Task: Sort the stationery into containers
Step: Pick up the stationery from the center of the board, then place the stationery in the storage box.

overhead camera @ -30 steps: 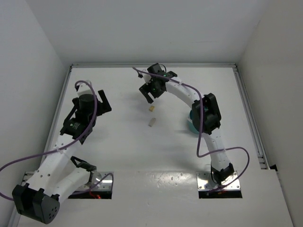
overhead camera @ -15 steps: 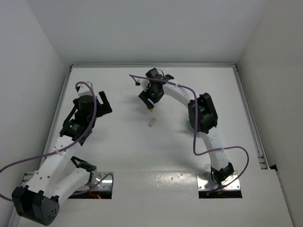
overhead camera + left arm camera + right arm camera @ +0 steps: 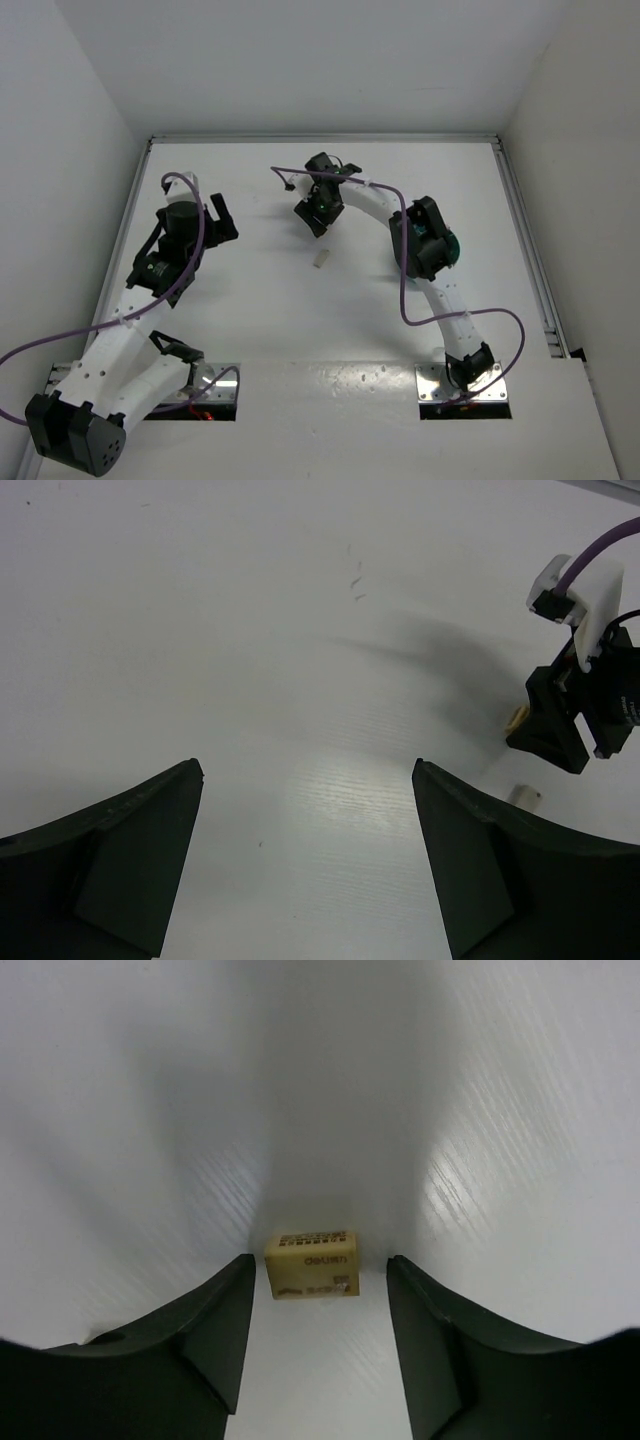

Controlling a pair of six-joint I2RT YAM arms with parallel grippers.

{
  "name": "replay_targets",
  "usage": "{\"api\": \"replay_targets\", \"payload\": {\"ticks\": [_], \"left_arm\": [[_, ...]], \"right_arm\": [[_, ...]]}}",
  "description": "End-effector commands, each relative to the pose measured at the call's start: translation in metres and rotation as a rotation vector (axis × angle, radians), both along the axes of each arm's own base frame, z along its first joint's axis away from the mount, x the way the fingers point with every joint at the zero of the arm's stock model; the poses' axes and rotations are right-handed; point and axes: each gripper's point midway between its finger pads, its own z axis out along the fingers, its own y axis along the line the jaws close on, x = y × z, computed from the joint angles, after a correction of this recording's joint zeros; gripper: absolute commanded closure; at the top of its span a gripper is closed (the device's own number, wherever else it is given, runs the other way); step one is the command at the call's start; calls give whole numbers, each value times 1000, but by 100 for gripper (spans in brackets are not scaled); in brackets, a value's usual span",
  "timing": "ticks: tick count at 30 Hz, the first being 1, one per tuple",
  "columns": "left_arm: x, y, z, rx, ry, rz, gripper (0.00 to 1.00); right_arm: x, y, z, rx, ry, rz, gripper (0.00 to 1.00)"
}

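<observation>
two erasers lie on the white counter (image 3: 300,325), in the upper middle of the top view. the yellow eraser (image 3: 311,1263) sits flat on the counter between the fingers of my right gripper (image 3: 317,224). in the right wrist view it is low in the centre of the frame, its printed face up. there is a narrow gap on its left and a wider one on its right, so the gripper stands apart around it, and as far as i can tell neither finger touches it. the pale grey eraser (image 3: 320,259) lies just below that gripper in the top view, apart from the yellow one. the teal cup (image 3: 450,246) shows only as a sliver beside my right arm's elbow, centre-right of the frame. it is mostly hidden, and i cannot tell what it holds. my left gripper (image 3: 307,775) hangs over bare counter at the left of the top view, spread wide and holding nothing. its wrist view catches the right gripper and both erasers at the right edge.
</observation>
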Motion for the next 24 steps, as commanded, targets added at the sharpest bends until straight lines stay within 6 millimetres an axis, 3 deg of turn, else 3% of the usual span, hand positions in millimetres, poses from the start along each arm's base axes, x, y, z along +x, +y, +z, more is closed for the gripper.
{"api": "replay_targets", "payload": {"ticks": [1,3,5,7,9,10,12,13,14,15,16,17,18,19,21,23,24], "left_arm": [[2,-2,4,-5,-17,-20,8],[3,-3,2,-2,-8,-20,8],[3,-4,2,-6,-7,-28,8],[3,-8,1,-8,-4,-54,8],[3,-13,3,-12,-10,-81,8],[2,-21,-1,-20,-3,-133,8],[3,-37,-4,-23,-2,-234,14],[-1,-56,-10,-54,14,-346,17],[-3,-64,-14,-65,29,-393,31],[-3,-70,-24,-61,64,-435,42],[-2,-76,-25,-66,76,-468,49],[-3,-84,-26,-87,87,-511,60],[-4,-87,-30,-87,101,-533,62],[-4,-90,-36,-94,123,-547,62],[-3,-94,-34,-104,124,-565,62],[-4,-95,-34,-108,124,-573,61],[-5,-98,-37,-108,134,-582,61]], "right_arm": [[1,12,4,38,2,17,46],[-2,10,-1,27,19,16,62],[-5,5,8,10,13,19,76],[-2,-1,37,9,-42,6,99],[-2,-12,58,-3,-109,-29,100],[2,-18,103,23,-202,-59,100],[-6,-32,129,29,-254,-115,100],[-8,-38,147,63,-268,-165,100],[-16,-52,181,91,-313,-208,100],[-20,-61,197,95,-348,-258,100],[-27,-77,198,80,-362,-302,100],[-38,-90,237,130,-452,-339,100],[-36,-98,256,158,-535,-372,100],[-43,-118,251,115,-569,-428,100],[-58,-148,280,91,-670,-495,100],[-72,-173,271,10,-673,-526,100],[-81,-197,254,-86,-679,-567,100]]}}
